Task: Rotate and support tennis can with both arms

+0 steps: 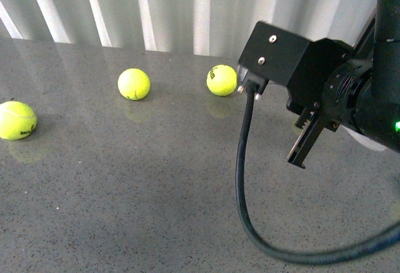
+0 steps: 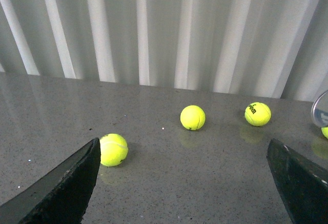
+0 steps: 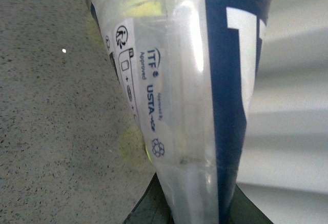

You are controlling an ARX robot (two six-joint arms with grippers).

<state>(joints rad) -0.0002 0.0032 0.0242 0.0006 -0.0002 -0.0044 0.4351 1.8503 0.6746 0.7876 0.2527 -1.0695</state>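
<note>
The tennis can (image 3: 179,80) fills the right wrist view: a clear tube with a blue-and-white label and small printed marks. Its rim is at the far end. My right gripper (image 3: 195,206) is shut on its near end, with dark fingers (image 3: 148,203) on both sides. In the front view the right arm (image 1: 350,92) is at the right, one toothed finger (image 1: 306,138) shows, and the can is hidden behind the arm. My left gripper (image 2: 183,152) is open and empty over the table. A curved metal rim (image 2: 321,108), apparently the can's, shows at its view's edge.
Three yellow tennis balls (image 1: 17,120), (image 1: 134,84), (image 1: 222,80) lie on the grey table (image 1: 125,192). A further ball (image 2: 325,131) peeks in under the rim. A thick black cable (image 1: 240,179) loops down from the right arm. A white curtain (image 1: 156,4) is behind.
</note>
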